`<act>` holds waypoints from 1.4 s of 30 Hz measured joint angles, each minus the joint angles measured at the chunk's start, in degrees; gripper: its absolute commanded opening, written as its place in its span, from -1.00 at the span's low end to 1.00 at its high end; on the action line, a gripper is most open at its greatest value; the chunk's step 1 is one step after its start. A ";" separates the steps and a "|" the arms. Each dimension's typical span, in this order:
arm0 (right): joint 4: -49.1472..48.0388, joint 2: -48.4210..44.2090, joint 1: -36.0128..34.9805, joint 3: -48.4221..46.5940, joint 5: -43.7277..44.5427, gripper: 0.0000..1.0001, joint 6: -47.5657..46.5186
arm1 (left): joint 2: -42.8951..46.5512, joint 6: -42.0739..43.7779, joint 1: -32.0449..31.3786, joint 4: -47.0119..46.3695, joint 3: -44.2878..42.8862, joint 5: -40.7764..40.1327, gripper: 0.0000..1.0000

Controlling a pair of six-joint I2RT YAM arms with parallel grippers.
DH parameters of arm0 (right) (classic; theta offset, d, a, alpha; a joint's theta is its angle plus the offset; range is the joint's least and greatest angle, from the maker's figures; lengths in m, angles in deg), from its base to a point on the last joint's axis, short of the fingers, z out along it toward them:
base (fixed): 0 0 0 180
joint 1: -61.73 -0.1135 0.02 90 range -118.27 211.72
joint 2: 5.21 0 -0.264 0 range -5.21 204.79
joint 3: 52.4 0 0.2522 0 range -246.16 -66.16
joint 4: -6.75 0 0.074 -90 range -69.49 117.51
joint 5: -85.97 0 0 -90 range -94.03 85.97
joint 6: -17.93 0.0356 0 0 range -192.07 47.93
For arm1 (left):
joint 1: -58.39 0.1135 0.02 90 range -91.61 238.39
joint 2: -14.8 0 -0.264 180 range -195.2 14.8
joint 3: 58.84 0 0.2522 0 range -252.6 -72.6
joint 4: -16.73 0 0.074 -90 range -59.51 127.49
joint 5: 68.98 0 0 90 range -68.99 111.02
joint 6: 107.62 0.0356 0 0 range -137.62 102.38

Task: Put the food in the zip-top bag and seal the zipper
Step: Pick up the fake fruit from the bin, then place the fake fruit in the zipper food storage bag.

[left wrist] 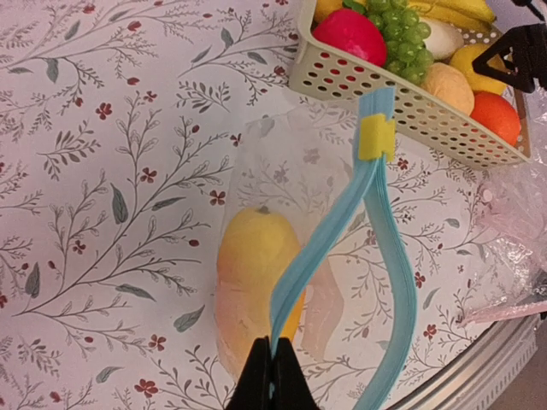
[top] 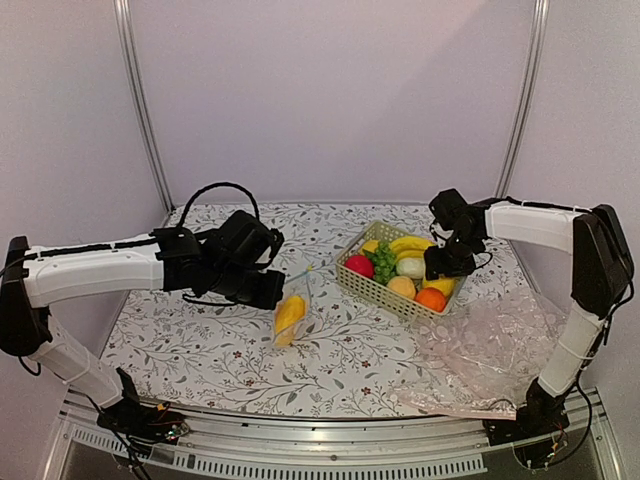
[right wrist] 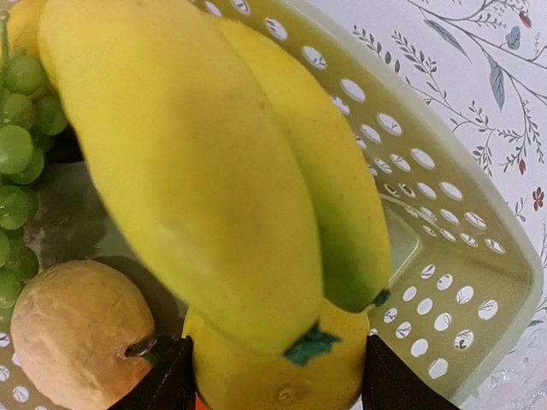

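**Left gripper** [left wrist: 273, 357]: fingers pinched together on one lip of the zipper [left wrist: 329, 231], at the strip's near end. The held light blue lip rises straight from the fingers to a small yellow slider [left wrist: 376, 138]. The second lip bows away to the right, so the mouth gapes between them.

**Zip-top bag** [left wrist: 282, 171]: clear, lying on the floral table [left wrist: 102, 213] between the left gripper and the basket [left wrist: 359, 81], its far end near the basket wall.

**Food, item one:** longer orange-yellow fruit [left wrist: 252, 265], inside the bag, lying along its left side.

**Right gripper** [right wrist: 273, 382]: fingers [right wrist: 167, 384] set wide, one either side of the rounded yellow fruit [right wrist: 256, 389], their inner edges meeting its sides. Whether they press on it cannot be told.

**Food, item two:** the rounded yellow fruit, in the basket, partly under the bananas [right wrist: 188, 171].

**Basket contents, other:** green grapes [right wrist: 17, 145] to the left of the bananas; tan round fruit [right wrist: 73, 329] just beside the left finger; red fruit [left wrist: 349, 34], white fruit [left wrist: 444, 38] and orange fruit [left wrist: 496, 115], seen from the left wrist.

**Pinkish clear sheet** [top: 495, 345]: crumpled on the table at the basket's near right side.
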 measured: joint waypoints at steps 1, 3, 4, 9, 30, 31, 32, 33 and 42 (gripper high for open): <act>0.50 -1.25 0.00 0.00 -0.31 0.18 0.00 | 0.00 0.00 0.00 -0.02 0.00 0.00 -1.00; 2.03 -5.07 -0.02 -0.20 -0.94 0.18 -0.02 | 0.00 0.00 0.04 -0.02 0.00 0.00 -1.00; 2.93 -7.61 -0.04 -0.76 -1.33 0.18 -0.04 | 0.00 0.00 0.04 -0.09 0.00 0.00 -1.00; 3.82 -17.40 -0.07 -4.55 -3.08 0.17 -0.02 | 0.00 0.00 0.09 -0.63 0.00 0.24 -1.00; -9.33 -31.52 -8.26 4.76 -27.15 0.16 5.88 | -1.18 -0.79 1.01 -7.91 0.02 6.69 -1.00; -11.50 -31.95 -10.19 5.92 -27.50 0.16 7.02 | -1.57 -0.92 1.07 -8.57 0.07 7.21 -1.00; -14.01 -32.09 -12.41 7.21 -27.56 0.15 8.26 | -1.88 -1.05 1.14 -9.01 0.11 7.69 -1.00; -15.91 -31.91 -14.19 8.09 -27.45 0.15 9.33 | -2.29 -1.16 1.18 -9.46 0.11 8.24 -1.00; -30.27 -22.77 -26.25 10.12 -27.06 0.13 17.09 | -4.96 -2.34 1.31 -13.31 1.95 12.28 -1.00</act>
